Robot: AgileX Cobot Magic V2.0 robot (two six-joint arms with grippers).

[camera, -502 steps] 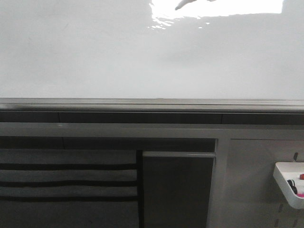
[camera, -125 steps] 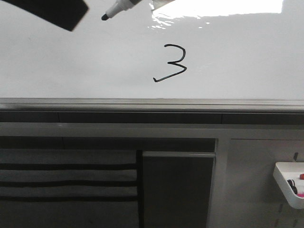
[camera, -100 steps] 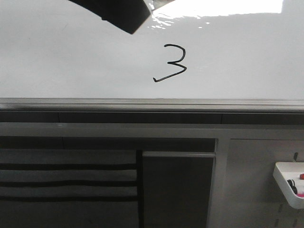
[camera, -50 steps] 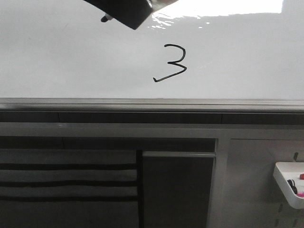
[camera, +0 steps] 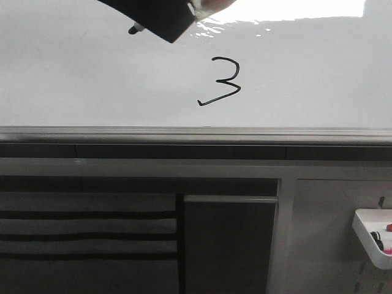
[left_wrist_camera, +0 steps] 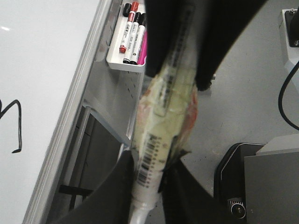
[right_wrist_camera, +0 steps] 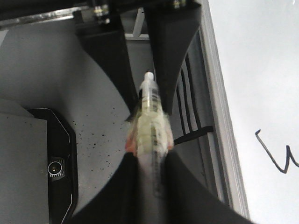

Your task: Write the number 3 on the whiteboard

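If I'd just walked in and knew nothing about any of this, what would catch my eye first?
A thin black number 3 stands alone, mid-board, on the glossy whiteboard. Just above and left of it, at the front view's upper edge, a black gripper hangs with a marker tip peeking out. Bright glare shines top right.

An office or lab: wall-hung whiteboard (camera: 92, 79); marker tray (left_wrist_camera: 125, 44) on pegboard; bare grey floor (left_wrist_camera: 243, 107).

Both arms' fingers (left_wrist_camera: 140, 186) (right_wrist_camera: 154, 186) are at the same taped marker.

One number 3 (camera: 220, 81), one whiteboard (camera: 92, 79), one tray (left_wrist_camera: 122, 63) holding four markers (left_wrist_camera: 132, 37).
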